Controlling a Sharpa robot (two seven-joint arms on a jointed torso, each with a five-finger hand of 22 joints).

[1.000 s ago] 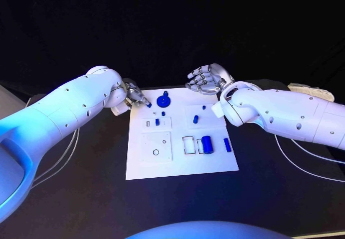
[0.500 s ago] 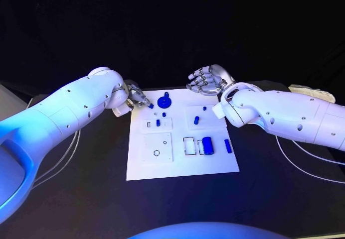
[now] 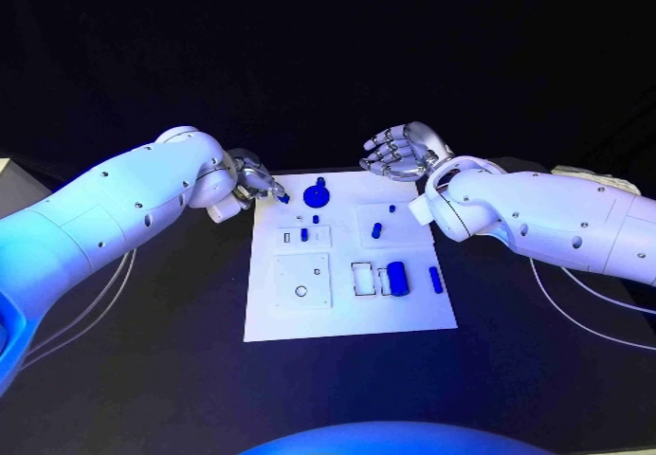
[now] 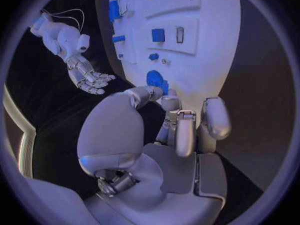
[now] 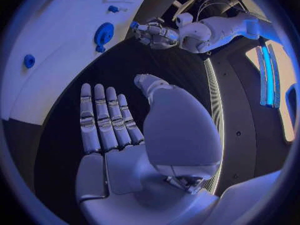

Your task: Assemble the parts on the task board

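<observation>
The white task board point(image 3: 342, 313) lies in the middle of the black table. My left hand point(image 3: 250, 180) hovers at the board's far left corner and pinches a small blue part point(image 3: 283, 199) in its fingertips, just left of a blue round disc point(image 3: 318, 197). The left wrist view shows the curled fingers point(image 4: 186, 130) close to that disc point(image 4: 154, 78). My right hand point(image 3: 399, 152) hangs open, holding nothing, beyond the board's far right corner; its fingers point(image 5: 103, 115) lie straight and side by side.
On the board lie a blue cylinder point(image 3: 395, 277), a blue bar point(image 3: 433, 278) and a few small blue pieces point(image 3: 374, 227) around white raised squares point(image 3: 302, 281). A pale object point(image 3: 594, 175) sits at the table's far right. Thin cables trail beside both arms.
The whole picture has shifted slightly, so the camera moved. Both hands keep their places relative to the board, the left still pinching the small blue part.
</observation>
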